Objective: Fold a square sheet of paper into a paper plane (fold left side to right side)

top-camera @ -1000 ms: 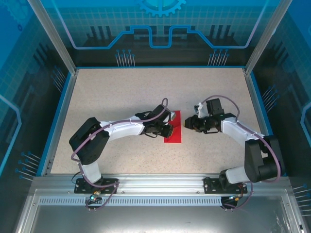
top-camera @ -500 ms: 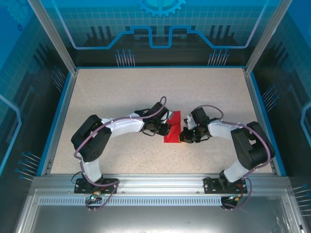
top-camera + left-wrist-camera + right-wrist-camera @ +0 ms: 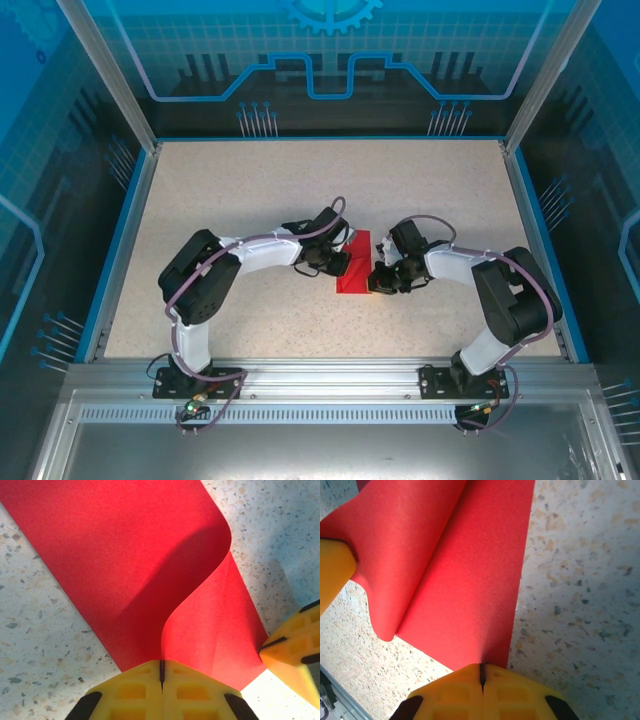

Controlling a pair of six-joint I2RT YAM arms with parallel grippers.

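Left wrist view: the left gripper (image 3: 161, 666) was closed, pinching an upcurled flap of the square sheet of paper (image 3: 120, 565) directly ahead. The right gripper (image 3: 481, 669) was closed, fingertips at the sheet's nearest edge.

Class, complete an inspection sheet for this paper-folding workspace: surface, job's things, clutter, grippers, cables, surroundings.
Surface: speckled beige tabletop.
Job's things: red square sheet of paper, one layer curled up over the other.
Clutter: nothing seen.
Grippers: left gripper jaws shut on the raised layer; right gripper jaws shut at the sheet's edge, grip unclear.
Cables: purple cables run along both arms.
Surroundings: blue panels, aluminium frame.
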